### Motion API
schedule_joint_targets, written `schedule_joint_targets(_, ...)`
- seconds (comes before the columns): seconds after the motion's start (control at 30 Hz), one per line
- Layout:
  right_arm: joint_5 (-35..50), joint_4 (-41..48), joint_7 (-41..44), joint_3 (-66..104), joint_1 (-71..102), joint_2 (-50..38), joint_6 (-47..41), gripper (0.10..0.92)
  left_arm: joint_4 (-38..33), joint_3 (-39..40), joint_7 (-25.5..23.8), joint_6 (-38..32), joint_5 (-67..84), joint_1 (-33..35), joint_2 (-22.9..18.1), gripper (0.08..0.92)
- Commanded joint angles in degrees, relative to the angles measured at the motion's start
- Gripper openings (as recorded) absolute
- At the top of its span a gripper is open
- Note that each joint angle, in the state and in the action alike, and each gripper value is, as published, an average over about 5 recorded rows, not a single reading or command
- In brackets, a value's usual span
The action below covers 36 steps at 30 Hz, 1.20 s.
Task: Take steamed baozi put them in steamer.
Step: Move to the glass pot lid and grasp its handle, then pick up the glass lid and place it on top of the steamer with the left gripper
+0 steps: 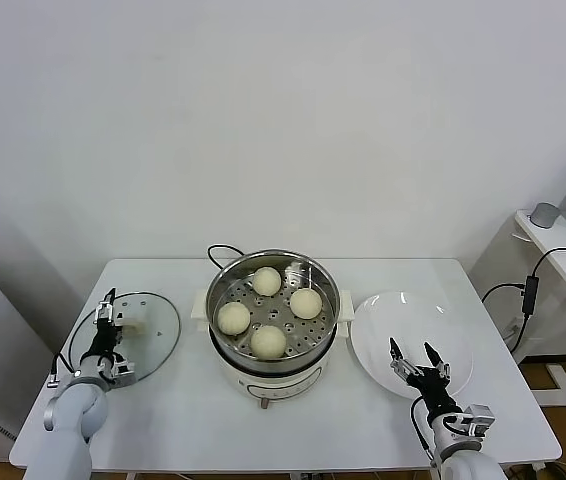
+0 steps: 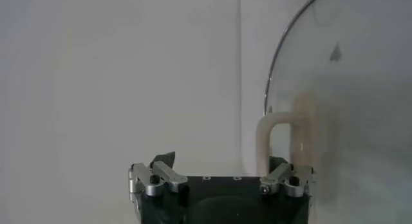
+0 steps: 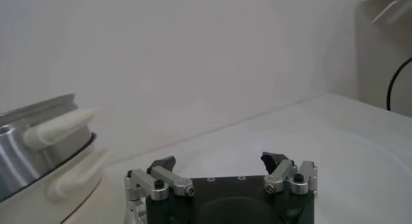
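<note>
Left gripper (image 1: pixel 110 330), jaws spread about the glass lid (image 1: pixel 153 330) handle at table's left edge; four baozi (image 1: pixel 268 341) already in the centre steamer (image 1: pixel 225 275); next: lidding, likely.

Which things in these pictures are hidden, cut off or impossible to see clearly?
- Steamer: its front controls are too small in the head view; the right wrist view's edge cuts it off.
- Glass lid: cut off in the left wrist view.
- Left gripper: contact with lid handle unclear.
</note>
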<state>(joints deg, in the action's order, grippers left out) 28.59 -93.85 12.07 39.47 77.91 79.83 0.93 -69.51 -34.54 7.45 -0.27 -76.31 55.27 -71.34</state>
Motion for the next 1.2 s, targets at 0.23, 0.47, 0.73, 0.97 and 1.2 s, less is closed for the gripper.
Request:
schedule_joint_targets(0.23,0.0,0.1,0.0,0.0,-0.1,0.0,0.0,0.823,1.0,-0.4,-0.2,0.0,1.4,0.1,-0.1,0.580)
schedule_joint_targets(0.47,-0.2,0.1,-0.1,0.1,0.0,0.2,0.1,0.823,-1.1,-1.0,-1.2,2.1,2.4,1.2,-0.4,0.381)
schedule_joint_targets(0.73,-0.2,0.0,-0.1,0.5,-0.1,0.3,0.1,0.823,-20.7,-1.3,-7.2,23.2,5.2,7.5,-3.0,0.160)
schedule_joint_targets(0.97,-0.1,-0.5,0.0,0.6,0.0,0.1,0.1,0.823,-34.3,4.4,-12.3,41.2,-1.9,9.8,-3.8,0.130)
schedule_joint_targets(1.2,-0.1,-1.2,0.1,0.8,0.3,0.0,-0.1,0.823,-42.9,10.5,-25.0,45.3,-18.6,7.3,-9.9,0.130)
